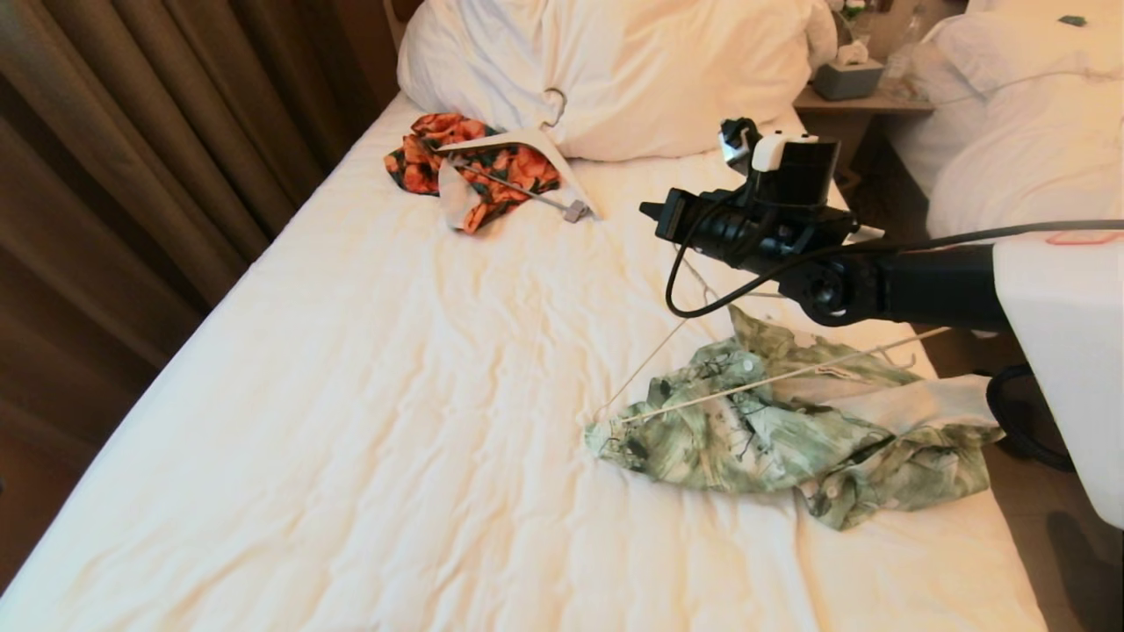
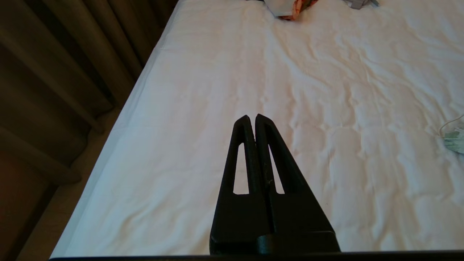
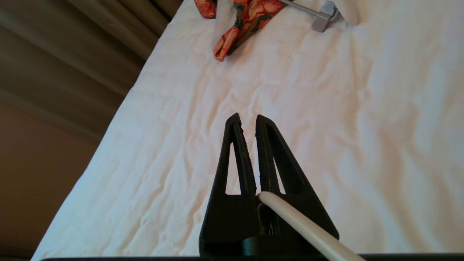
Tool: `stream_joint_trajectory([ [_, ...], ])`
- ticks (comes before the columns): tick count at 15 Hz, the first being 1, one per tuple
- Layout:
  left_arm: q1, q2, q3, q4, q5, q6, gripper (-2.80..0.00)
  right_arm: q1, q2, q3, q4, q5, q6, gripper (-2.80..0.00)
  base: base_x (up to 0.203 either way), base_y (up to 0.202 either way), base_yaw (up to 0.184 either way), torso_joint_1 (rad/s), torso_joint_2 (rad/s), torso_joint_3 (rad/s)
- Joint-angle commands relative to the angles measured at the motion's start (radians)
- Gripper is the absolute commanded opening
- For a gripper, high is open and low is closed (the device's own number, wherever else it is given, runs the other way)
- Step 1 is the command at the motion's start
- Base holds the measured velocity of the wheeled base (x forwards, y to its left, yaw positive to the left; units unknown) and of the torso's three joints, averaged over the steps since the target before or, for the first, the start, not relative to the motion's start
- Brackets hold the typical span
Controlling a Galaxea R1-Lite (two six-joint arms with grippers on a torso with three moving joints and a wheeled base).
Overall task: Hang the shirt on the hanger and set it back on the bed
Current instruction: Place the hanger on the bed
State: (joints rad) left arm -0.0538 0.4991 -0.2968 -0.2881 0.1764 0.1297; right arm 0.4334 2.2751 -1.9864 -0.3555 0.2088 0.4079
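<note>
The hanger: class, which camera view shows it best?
The head view: the hanger lies across the shirt, its thin frame traceable. The right wrist view shows only one cream bar in the right pincer. The left wrist view shows just a thin curved bit at the right edge.

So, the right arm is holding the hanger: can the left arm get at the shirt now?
Probably yes: only bare bed lies between the left tool and the shirt, though that tool is shut.

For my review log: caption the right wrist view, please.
Right pincer shut on the cream hanger above the white bed, orange floral garment beyond.
</note>
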Motion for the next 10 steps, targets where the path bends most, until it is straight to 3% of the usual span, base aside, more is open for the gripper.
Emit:
stream_joint_trajectory([
  [1,0.0,-0.007,0.004,-0.002,0.002,0.001,-2.8,0.001,0.012,0.0,0.0,-0.004,0.002,-2.8,0.0,0.0,0.0,0.0,0.0,0.0],
  [2,0.0,-0.007,0.002,-0.002,0.002,0.0,-2.8,0.001,0.014,0.0,0.0,-0.006,0.002,0.0,0.0,0.0,0.0,0.0,0.0,0.0],
  [7,0.0,-0.02,0.004,-0.002,0.003,-0.001,-2.8,0.009,-0.023,0.01,0.017,-0.042,-0.001,0.0,0.0,0.0,0.0,0.0,0.0,0.0],
  [10,0.0,-0.049,0.003,0.0,0.004,-0.002,-2.8,0.015,-0.053,0.02,0.161,-0.146,-0.066,0.0,0.0,0.0,0.0,0.0,0.0,0.0],
])
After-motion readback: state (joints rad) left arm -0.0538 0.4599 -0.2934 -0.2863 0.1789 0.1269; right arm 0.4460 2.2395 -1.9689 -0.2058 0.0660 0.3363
